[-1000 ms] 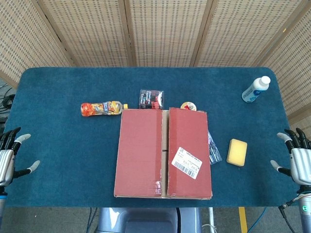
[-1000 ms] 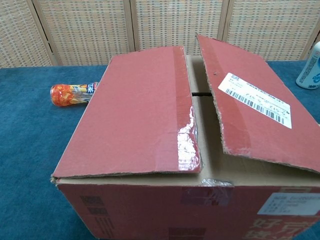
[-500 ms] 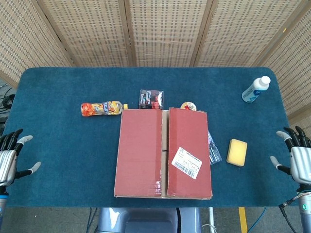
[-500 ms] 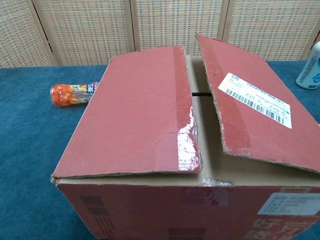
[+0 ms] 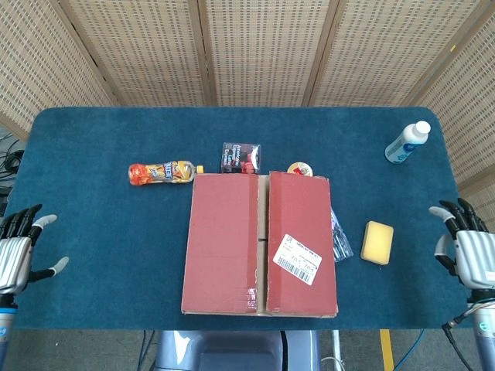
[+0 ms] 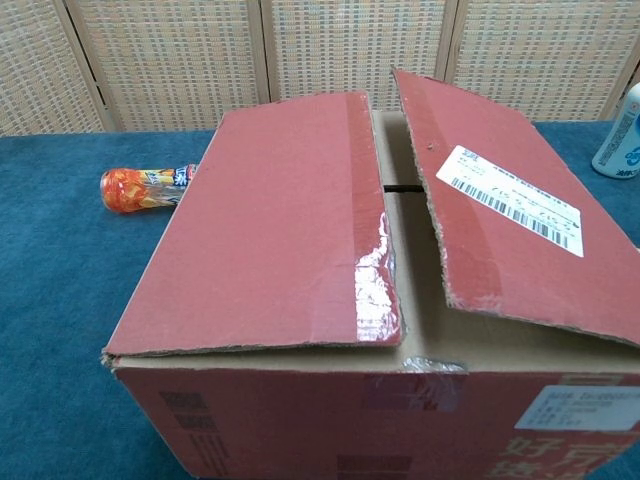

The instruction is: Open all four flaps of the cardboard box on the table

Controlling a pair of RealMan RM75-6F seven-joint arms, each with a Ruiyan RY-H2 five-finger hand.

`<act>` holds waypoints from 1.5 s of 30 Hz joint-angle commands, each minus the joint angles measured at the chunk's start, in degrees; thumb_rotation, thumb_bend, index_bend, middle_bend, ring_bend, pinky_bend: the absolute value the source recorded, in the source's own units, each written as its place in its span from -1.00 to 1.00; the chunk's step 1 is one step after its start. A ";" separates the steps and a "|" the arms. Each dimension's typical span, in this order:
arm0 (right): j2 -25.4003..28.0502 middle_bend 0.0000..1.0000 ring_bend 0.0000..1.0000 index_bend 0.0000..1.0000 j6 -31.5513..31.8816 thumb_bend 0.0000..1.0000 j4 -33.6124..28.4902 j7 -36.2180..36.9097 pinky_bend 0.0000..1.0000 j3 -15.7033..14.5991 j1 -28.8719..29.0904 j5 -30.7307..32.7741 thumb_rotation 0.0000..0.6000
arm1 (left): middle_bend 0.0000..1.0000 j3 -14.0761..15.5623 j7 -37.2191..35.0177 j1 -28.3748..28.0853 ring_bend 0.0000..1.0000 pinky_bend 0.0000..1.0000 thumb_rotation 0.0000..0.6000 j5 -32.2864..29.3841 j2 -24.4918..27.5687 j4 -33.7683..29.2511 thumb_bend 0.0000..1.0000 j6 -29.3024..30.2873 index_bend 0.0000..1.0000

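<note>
Clutter rings the cardboard box (image 5: 260, 244), which sits at the near middle of the blue surface (image 5: 100, 224) with its two top flaps lying down, the right one slightly lifted in the chest view. An orange bottle (image 5: 161, 172) lies on its side just off the box's far left corner. A small dark packet (image 5: 241, 157) and a round yellow-lidded item (image 5: 300, 169) sit right against the far edge. A clear wrapper (image 5: 340, 238) pokes out along the right wall, and a yellow sponge (image 5: 377, 243) lies near it. A white bottle (image 5: 407, 142) rests well apart at the far right. The left hand (image 5: 19, 253) hovers at the surface's left edge, fingers spread, holding nothing. The right hand (image 5: 466, 246) is at the right edge, empty, fingers apart and partly curled.
</note>
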 commanded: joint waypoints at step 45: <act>4.00 -0.50 -0.92 -0.37 -22.70 1.00 -8.74 21.87 -0.61 3.47 32.20 -23.85 1.00 | -0.85 0.04 1.65 -2.62 -0.88 -0.93 0.69 -2.41 1.50 -0.94 -0.57 -4.02 -0.59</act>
